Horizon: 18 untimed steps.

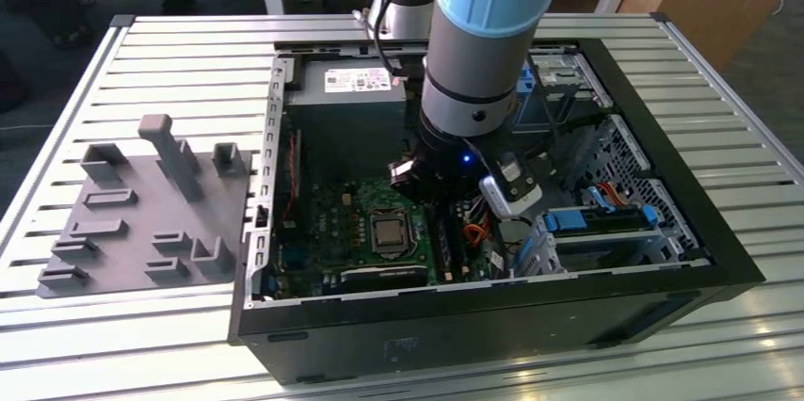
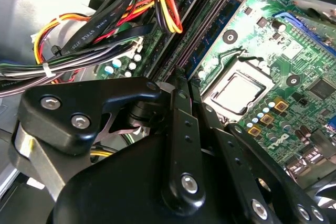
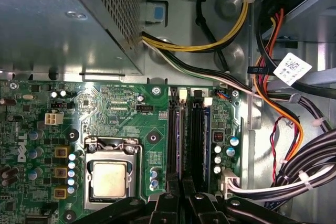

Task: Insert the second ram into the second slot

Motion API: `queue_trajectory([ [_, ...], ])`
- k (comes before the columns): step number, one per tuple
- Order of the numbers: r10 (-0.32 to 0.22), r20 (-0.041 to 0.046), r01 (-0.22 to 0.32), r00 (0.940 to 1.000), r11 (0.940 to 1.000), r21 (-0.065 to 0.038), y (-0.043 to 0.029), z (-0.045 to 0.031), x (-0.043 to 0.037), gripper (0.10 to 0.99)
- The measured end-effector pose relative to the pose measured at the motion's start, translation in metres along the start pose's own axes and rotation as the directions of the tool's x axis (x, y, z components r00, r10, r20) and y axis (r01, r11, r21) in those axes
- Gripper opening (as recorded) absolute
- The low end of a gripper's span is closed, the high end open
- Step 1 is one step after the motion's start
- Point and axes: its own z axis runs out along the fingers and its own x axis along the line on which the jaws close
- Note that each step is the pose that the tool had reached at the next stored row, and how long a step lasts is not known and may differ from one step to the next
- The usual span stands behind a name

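Overhead, arm [image 1: 472, 53] inside case [image 1: 653, 260], wrist-level, slots [image 3: 190, 140]

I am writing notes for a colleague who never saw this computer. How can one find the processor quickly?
Look into the open black computer case, at the green motherboard on its floor. The processor sits beside the long black memory slots, framed by a shiny metal bracket. It is the only plain, flat, pale metal square on the board.
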Motion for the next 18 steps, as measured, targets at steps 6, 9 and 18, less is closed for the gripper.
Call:
queue_trajectory([
  [6, 0.000, 0.0001, 0.000, 1.0000, 1.0000, -0.006, 0.0000, 0.0012, 0.0008, 0.137],
  [9, 0.000, 0.0002, 0.000, 1.0000, 1.0000, -0.008, 0.0000, 0.0010, 0.0009, 0.137],
  [18, 0.000, 0.0001, 0.000, 1.0000, 0.9998, -0.019, 0.0014, -0.0003, 0.0008, 0.137],
])
